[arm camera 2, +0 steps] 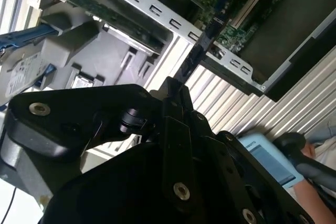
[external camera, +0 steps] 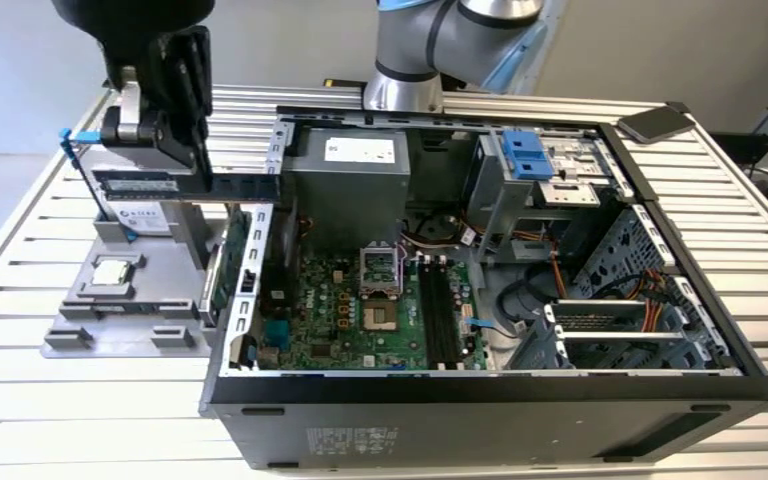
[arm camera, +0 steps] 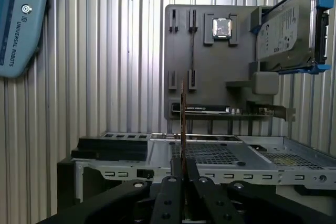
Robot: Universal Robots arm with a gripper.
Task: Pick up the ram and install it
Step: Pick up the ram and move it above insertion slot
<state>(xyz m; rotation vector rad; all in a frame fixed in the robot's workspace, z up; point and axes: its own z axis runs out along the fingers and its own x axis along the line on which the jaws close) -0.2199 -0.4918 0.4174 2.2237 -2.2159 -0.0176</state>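
Note:
In the exterior view my gripper [external camera: 177, 168] hangs above the grey parts fixture [external camera: 71, 335], at the exterior view's left of the open computer case [external camera: 491, 390]. It is shut on the ram [external camera: 137, 184], a thin bluish-green stick held level in the air. In the first wrist view the ram [arm camera: 182, 114] shows edge-on as a thin line rising from between my closed fingers [arm camera: 170, 187]. The black memory slots [external camera: 440, 315] lie on the motherboard [external camera: 337, 320] inside the case, well away from the ram.
The fixture also holds a silver processor chip [external camera: 115, 270], a hard drive [external camera: 131, 215] in a blue bracket and a green expansion card [external camera: 228, 262]. A teach pendant [arm camera: 16, 24] lies on the slatted table [external camera: 37, 200]. The arm's base [external camera: 404, 90] stands behind the case.

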